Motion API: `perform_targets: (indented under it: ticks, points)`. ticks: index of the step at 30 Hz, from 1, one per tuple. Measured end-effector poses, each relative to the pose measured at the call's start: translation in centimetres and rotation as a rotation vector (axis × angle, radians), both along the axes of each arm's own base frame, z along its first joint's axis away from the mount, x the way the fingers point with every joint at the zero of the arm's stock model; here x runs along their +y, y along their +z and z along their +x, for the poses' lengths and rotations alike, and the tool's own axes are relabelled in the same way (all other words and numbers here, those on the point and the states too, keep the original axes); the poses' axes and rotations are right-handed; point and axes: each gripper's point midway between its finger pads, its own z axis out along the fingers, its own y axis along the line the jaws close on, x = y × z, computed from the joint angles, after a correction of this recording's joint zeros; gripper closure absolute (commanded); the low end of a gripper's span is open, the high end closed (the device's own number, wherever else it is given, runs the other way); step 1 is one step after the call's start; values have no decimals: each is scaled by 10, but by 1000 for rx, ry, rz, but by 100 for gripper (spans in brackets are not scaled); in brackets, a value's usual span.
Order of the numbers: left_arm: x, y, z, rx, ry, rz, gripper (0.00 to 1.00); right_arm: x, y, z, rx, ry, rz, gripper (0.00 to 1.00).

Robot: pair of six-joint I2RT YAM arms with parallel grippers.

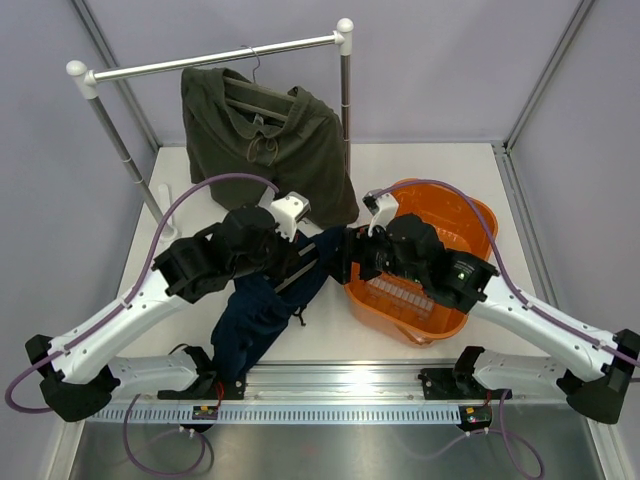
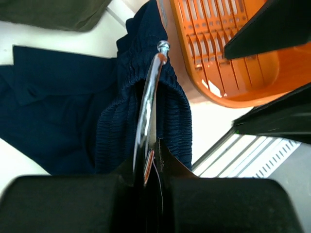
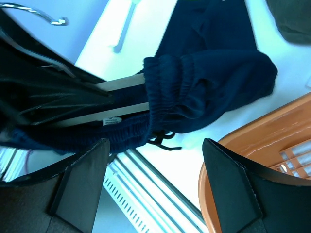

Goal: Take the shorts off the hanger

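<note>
**Mia:** What were the left fingers [image 2: 172, 170] doing?

**Ben:** They were pinched tight on the shiny metal hook of the hanger [image 2: 148, 107]. No gap showed between them.

**Mia:** And the right fingers [image 3: 80, 179]?

**Ben:** They were spread wide apart and held nothing. The bunched waistband of the dark blue shorts [image 3: 194, 87] lay just past them, not touching.

**Mia:** Where were those shorts?

**Ben:** In the middle of the top view, above the white table [image 1: 420, 170], between the two arms. The pale bars of the hanger poked into the waistband, so they were still on it.

**Mia:** And the olive-green shorts [image 1: 290, 150]?

**Ben:** In the upper middle of the top view. They hung on a dark hanger [image 1: 262, 98] from the silver rack [image 1: 220, 60].

**Mia:** What else was there?

**Ben:** An orange basket [image 1: 470, 220], right of the middle, under the right arm.

**Mia:** Was anything hard to see?

**Ben:** Yes. From the top, the black arm parts hid both pairs of fingers. The blue cloth covered most of the hanger. In the wrist views the green shorts were cut off at the frame edge, and in the right one they were blurry too.
</note>
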Motion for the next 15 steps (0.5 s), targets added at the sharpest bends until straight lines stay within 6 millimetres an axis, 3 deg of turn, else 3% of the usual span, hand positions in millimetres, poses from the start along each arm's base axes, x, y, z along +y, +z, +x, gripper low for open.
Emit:
perform_targets:
  ticks: [6, 11, 14, 15]
  points:
    - [-4, 16, 3, -35, 3, -33, 100, 14, -20, 15, 12, -51, -84, 18]
    - [-5, 19, 2, -40, -1, -37, 100, 16, -40, 24, 32, -85, -152, 24]
    - [-5, 19, 2, -43, 0, -34, 100, 17, -43, 30, 29, -105, -174, 44]
    - [-5, 19, 2, -44, 2, -33, 100, 17, -42, 31, 25, -112, -175, 56]
